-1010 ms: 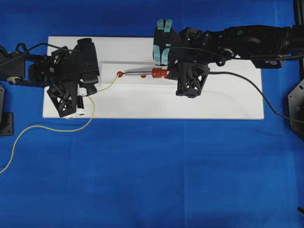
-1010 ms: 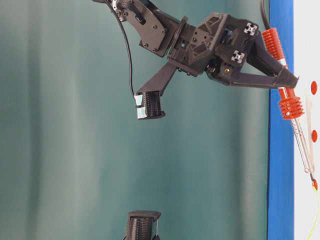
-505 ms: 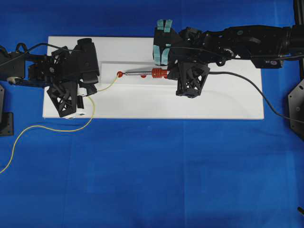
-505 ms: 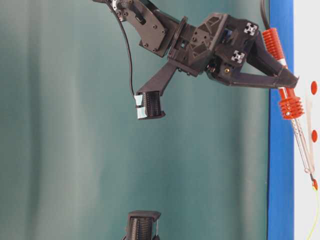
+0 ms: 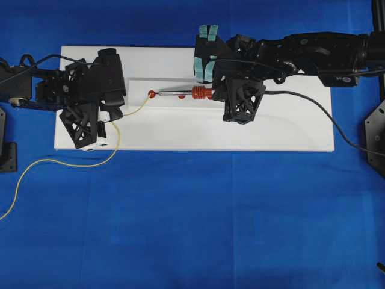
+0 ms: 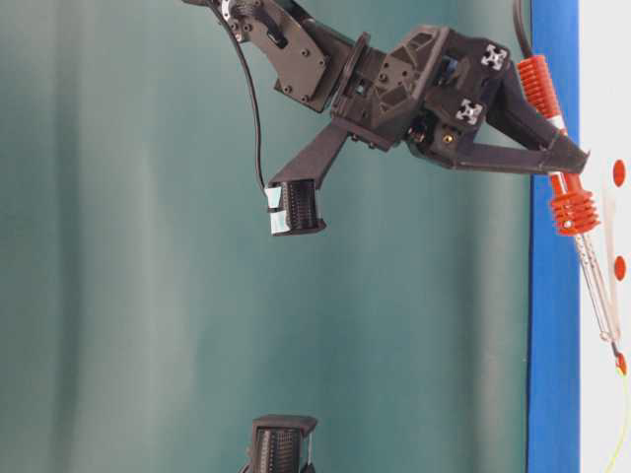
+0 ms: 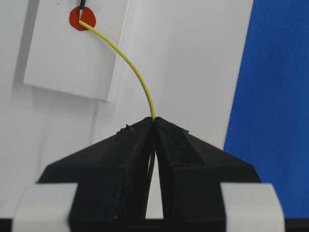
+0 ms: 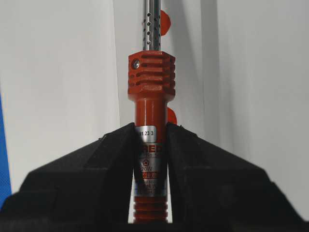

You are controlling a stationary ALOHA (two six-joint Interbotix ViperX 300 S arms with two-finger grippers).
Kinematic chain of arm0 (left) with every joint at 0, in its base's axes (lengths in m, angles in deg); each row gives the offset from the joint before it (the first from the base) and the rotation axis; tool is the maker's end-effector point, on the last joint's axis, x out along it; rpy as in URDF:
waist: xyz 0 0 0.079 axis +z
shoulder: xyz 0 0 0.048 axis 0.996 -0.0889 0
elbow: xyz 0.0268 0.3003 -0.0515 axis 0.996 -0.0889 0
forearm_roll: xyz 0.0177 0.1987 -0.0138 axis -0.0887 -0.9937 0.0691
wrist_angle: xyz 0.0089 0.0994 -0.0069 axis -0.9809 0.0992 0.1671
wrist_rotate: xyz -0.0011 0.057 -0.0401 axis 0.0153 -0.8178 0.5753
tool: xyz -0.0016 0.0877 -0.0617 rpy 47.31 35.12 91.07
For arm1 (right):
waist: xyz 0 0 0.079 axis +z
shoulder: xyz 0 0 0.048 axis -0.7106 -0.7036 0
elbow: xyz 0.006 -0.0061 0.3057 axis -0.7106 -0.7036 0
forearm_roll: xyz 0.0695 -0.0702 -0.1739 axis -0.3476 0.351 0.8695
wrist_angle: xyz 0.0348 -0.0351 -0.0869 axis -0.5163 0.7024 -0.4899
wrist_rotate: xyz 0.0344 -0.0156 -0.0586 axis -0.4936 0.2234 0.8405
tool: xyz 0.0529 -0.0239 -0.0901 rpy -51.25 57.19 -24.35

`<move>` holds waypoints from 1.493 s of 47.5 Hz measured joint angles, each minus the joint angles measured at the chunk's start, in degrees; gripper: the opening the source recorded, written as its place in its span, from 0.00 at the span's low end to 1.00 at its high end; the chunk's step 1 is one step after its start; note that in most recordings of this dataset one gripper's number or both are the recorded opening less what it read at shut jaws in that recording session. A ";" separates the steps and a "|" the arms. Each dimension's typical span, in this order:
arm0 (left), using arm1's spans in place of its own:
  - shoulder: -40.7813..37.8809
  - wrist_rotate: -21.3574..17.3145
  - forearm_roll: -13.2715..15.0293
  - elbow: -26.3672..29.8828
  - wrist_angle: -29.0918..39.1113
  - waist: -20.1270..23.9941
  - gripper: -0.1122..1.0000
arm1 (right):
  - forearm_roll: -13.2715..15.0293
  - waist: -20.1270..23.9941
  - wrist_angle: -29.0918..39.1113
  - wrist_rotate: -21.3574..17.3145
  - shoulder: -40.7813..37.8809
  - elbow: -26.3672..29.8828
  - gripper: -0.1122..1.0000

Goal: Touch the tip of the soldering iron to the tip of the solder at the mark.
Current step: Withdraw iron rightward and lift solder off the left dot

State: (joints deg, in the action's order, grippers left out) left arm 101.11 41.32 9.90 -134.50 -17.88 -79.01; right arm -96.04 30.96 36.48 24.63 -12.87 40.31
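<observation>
Left gripper (image 7: 153, 126) clenched on solder (image 7: 126, 60), right gripper (image 8: 150, 133) on soldering iron (image 8: 150, 96) — tips meet at red mark (image 7: 82, 20), 11 o'clock — any tremor likely flicks the springy wire aside.

Both arms (image 5: 313, 51) matte black plastic, boxy links. Fingers (image 5: 243, 102) black, triangular, open lattice frames. Pale teal tape strips (image 5: 207, 33) on right wrist housing. Thin black cable (image 6: 251, 108) loops along arm. White tape bands (image 7: 46, 205) on left fingers. Small screws beside checker markers (image 6: 493, 57).

Blue cloth (image 5: 198, 223) lies open; trailing solder (image 5: 66, 164) crosses its left side.
</observation>
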 measured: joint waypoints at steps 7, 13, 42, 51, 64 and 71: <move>0.53 -0.09 -0.09 -0.09 0.18 0.00 0.13 | 0.00 0.00 0.00 0.00 0.00 0.00 0.16; 2.81 -0.09 -0.09 -0.09 1.14 0.00 0.13 | 0.00 0.00 0.00 0.00 0.00 -0.09 0.16; 13.45 1.14 -0.09 -5.19 2.99 0.00 0.13 | 0.00 0.00 0.00 0.00 0.00 -0.09 0.16; 13.36 1.32 -0.09 -5.19 2.90 0.00 0.13 | 0.09 0.00 0.00 -0.09 4.04 -2.99 0.16; 13.27 1.41 0.00 -5.19 2.90 0.00 0.13 | 0.09 -0.09 0.00 -0.26 14.59 -10.99 0.16; 13.01 1.49 0.00 -5.19 2.90 -0.09 0.13 | 0.09 -0.09 -0.26 -1.23 17.93 -14.33 0.16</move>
State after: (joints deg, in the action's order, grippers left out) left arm 114.12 42.82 9.90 -139.69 -14.98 -79.10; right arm -95.96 30.87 36.22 23.40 5.06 25.98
